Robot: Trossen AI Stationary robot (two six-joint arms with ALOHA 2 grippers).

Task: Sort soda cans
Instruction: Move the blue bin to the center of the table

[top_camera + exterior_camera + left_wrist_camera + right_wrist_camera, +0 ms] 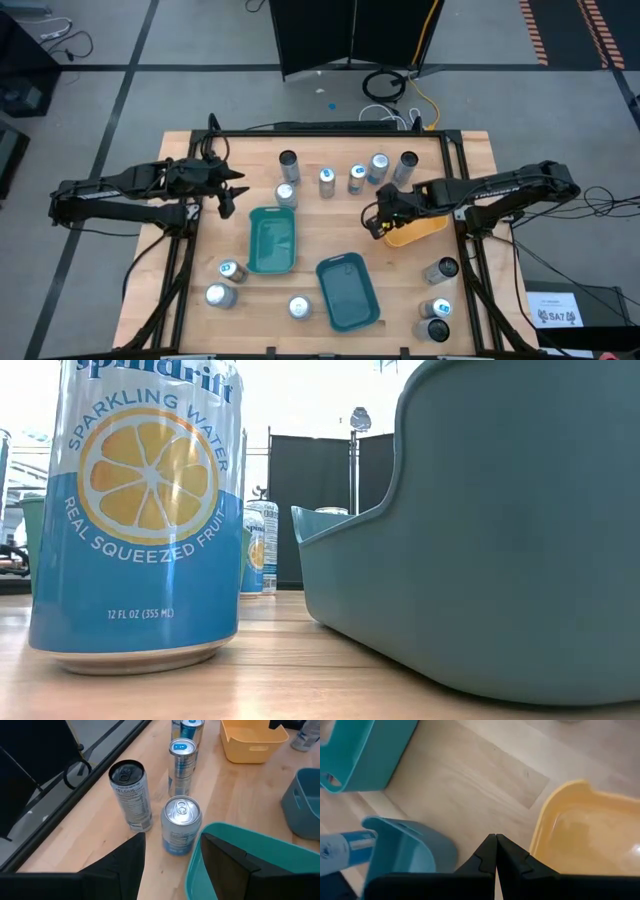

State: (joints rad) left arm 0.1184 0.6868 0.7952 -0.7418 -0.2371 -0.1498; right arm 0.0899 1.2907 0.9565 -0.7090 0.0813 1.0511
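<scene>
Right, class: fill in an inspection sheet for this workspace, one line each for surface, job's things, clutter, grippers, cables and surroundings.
Surface: light wooden table in a black frame.
Job's things: soda cans in a loose row along the far side, more near both front corners, all upright; green tray, teal tray and orange tray all hold no cans.
Clutter: nothing seen.
Grippers: left gripper open, beside the green tray's far corner, facing a silver-topped can; right gripper shut, holding nothing, at the orange tray's edge.
Cables: black coil and yellow cable on the floor behind the table.
Surroundings: grey floor, dark partition panel behind.
</scene>
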